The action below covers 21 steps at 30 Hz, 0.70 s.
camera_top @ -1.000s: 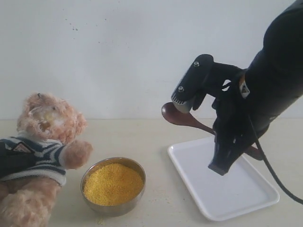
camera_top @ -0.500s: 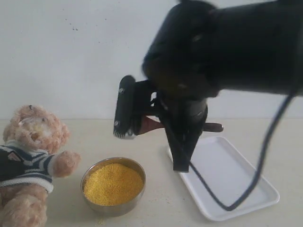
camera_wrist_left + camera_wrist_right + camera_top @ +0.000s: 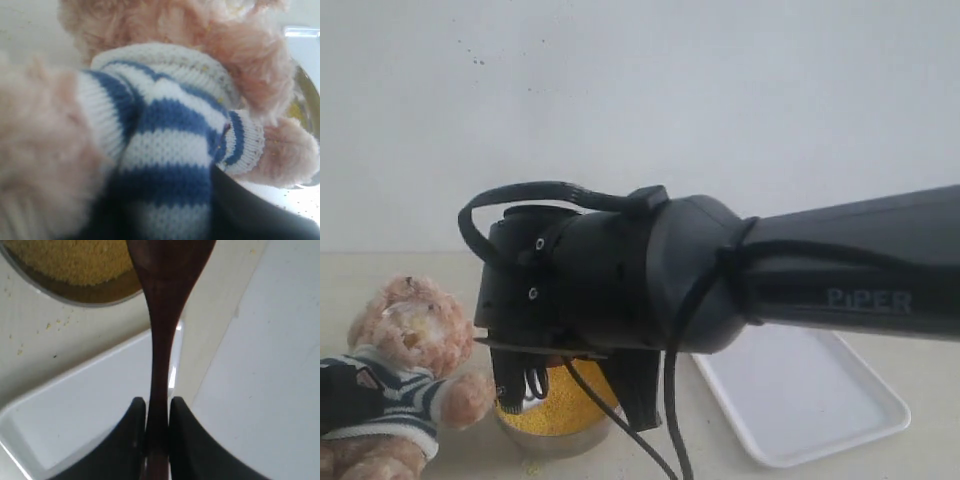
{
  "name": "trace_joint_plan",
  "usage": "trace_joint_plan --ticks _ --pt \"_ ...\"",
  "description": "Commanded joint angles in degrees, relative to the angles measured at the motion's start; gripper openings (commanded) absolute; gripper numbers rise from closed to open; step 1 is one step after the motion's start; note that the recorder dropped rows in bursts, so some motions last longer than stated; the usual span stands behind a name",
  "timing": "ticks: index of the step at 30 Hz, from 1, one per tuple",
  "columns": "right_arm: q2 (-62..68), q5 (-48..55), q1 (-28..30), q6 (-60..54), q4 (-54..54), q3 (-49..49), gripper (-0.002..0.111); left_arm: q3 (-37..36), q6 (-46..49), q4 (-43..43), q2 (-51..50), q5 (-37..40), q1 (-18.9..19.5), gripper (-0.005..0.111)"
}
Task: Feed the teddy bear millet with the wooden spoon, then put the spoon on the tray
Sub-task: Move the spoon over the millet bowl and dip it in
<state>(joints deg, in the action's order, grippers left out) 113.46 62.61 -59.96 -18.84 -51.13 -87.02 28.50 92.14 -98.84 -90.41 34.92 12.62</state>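
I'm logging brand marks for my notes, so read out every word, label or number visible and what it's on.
"PiPER": lettering on the black right arm, exterior view.
The teddy bear wears a striped shirt: any badge wording is hidden or too blurred to read.
Nothing else is readable in any view.

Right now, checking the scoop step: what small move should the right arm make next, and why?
Probably ease the wooden spoon forward and down into the millet. The right gripper is shut on its handle, and the spoon's bowl points at the steel bowl, near its rim, seemingly not yet in the grains.
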Motion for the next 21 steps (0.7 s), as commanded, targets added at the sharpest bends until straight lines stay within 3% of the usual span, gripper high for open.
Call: trace_joint_plan --ticks 1,11,21 --pt "2.72 -4.28 0.02 -0.46 -1.33 -0.39 0.0 0.08 0.26 -1.11 0.01 0.87 0.07 0.004" --pt "8.73 -3.27 0.14 1.5 -6.46 -1.06 0.0 0.08 0.4 -1.11 0.01 1.33 0.07 0.004" --pt "10.57 -3.96 0.14 3.94 -2.58 -4.67 0.0 0.08 0.51 -1.11 0.01 1.64 0.07 0.004"
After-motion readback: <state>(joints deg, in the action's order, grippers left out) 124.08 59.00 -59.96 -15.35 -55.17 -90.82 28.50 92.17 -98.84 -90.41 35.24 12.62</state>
